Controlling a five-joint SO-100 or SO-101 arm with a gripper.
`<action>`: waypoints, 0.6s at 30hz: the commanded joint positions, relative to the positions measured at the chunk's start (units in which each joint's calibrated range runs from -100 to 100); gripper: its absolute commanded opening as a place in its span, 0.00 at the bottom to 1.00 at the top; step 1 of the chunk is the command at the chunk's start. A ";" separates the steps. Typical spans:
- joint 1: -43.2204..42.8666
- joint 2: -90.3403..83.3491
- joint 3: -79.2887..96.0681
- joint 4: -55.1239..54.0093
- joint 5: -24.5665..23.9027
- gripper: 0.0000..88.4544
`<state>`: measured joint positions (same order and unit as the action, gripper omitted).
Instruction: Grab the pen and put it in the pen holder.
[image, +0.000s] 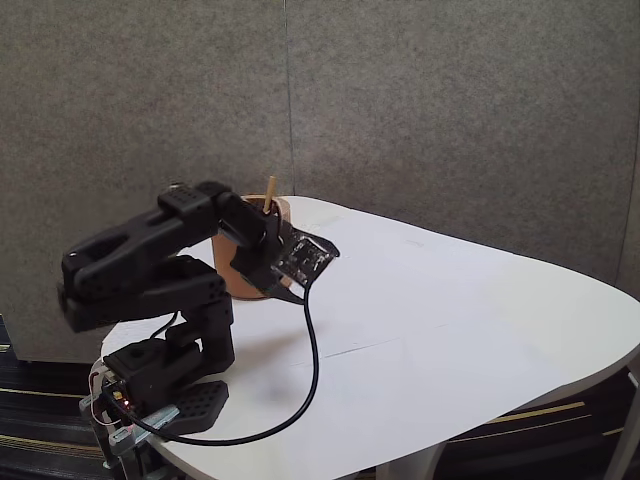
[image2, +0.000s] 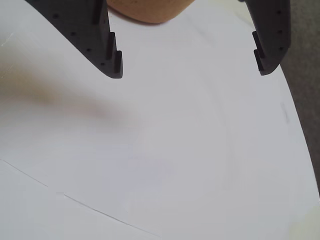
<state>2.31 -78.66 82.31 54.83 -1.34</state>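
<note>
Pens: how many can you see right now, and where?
1. The pen stands in the pen holder, its tip poking above the rim in the fixed view, behind the arm. Others could be hidden inside the cup or behind the arm; the tool is open and empty.

In the fixed view the pen holder (image: 243, 268) stands on the counter (image: 450, 330) near its back left edge, with the pen (image: 270, 189) upright in it. The arm's base (image: 165, 385) sits in front of it, at the counter's left corner.

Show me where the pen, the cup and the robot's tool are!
pen (image: 270, 188): fixed view, tip sticking up from the cup.
pen holder (image: 240, 282): fixed view, lower side wall.
tool (image2: 191, 72): wrist view, gap between the open fingertips.
</note>
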 joint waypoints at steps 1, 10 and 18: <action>0.54 -9.63 8.39 2.80 -0.32 0.43; 0.54 -16.46 11.19 20.34 -0.42 0.43; 0.47 -16.70 11.19 20.34 -0.16 0.43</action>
<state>2.53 -95.26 93.95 73.81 -1.54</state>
